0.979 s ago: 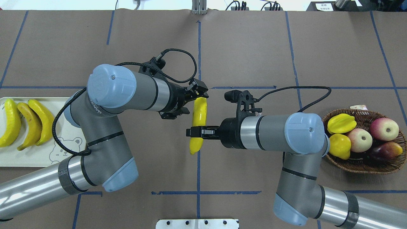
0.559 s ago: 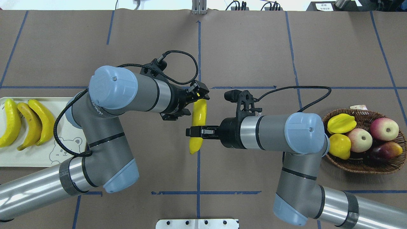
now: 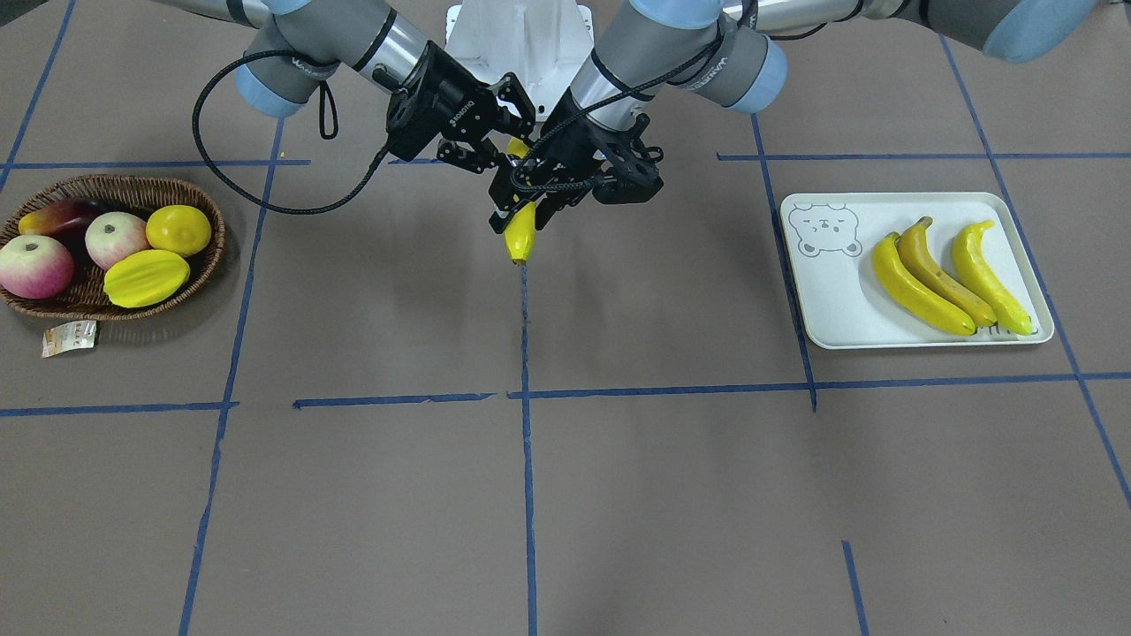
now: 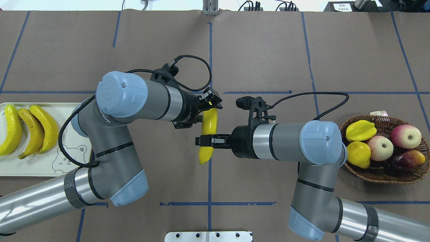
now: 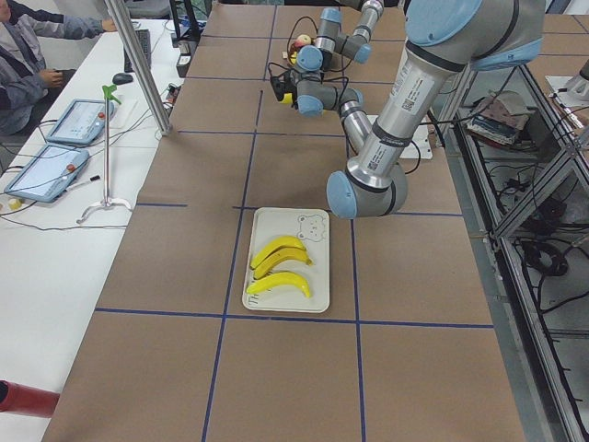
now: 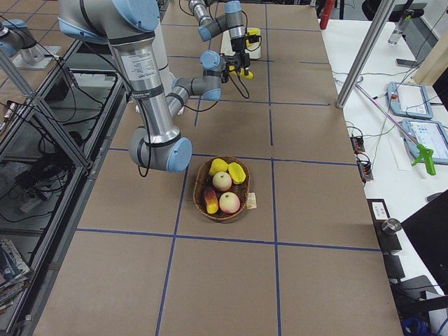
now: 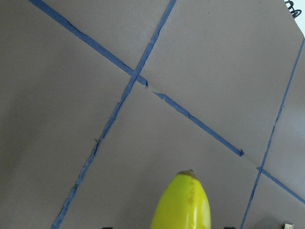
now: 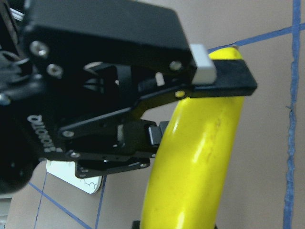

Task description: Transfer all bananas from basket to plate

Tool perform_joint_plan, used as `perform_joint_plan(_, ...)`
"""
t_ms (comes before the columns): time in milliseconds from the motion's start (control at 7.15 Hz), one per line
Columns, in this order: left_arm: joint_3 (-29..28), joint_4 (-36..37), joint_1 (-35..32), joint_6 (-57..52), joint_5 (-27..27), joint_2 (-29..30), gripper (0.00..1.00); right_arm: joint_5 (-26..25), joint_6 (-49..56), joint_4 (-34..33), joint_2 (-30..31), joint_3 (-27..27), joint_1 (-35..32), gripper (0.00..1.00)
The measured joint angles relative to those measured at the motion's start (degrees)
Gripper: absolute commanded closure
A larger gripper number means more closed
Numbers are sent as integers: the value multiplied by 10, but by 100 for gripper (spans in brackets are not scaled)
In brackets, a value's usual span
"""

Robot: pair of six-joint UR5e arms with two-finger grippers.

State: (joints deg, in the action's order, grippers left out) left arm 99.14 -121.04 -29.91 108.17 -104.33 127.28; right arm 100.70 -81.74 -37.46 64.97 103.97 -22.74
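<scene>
A glossy yellow banana [image 4: 209, 122] hangs in the air over the middle of the table [image 4: 262, 50]. It lies lengthwise above a blue tape line [image 4: 210, 50], well apart from both the plate and the basket. The right gripper [image 4: 204, 140] is clamped across the half nearer the robot, its fingers closed tight on the fruit. The left gripper [image 4: 211, 102] sits at the banana's far end with a finger on either side of the tip (the right wrist view shows them close against the skin, but whether they are pressing cannot be told).

On the robot's left lies the cream plate [image 4: 40, 164], which has a bear drawing. It carries three more bananas [image 4: 32, 132] side by side, the middle one duller and brownish. At the robot's far right the wicker basket [image 4: 379, 174] holds a starfruit [image 4: 360, 130], a lemon [image 4: 358, 154], two apples [image 4: 405, 136] and a dark reddish fruit [image 4: 408, 158].
</scene>
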Motion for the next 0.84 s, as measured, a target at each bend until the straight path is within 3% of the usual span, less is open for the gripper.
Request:
perform_joint_plan(280, 0, -2, 0, -1, 0, 0, 93, -4, -1, -1, -2, 0, 2, 94)
perform_joint_plan(420, 0, -3, 0, -3, 0, 0, 100, -4, -1, -1, -2, 0, 2, 85)
perform_joint_plan(699, 0, -3, 0, -26, -1, -1, 100, -4, -3, -1, -3, -1, 2, 1)
perform_joint_plan(839, 0, -4, -1, -36, -1, -2, 100, -4, -5, -1, -3, -1, 2, 0)
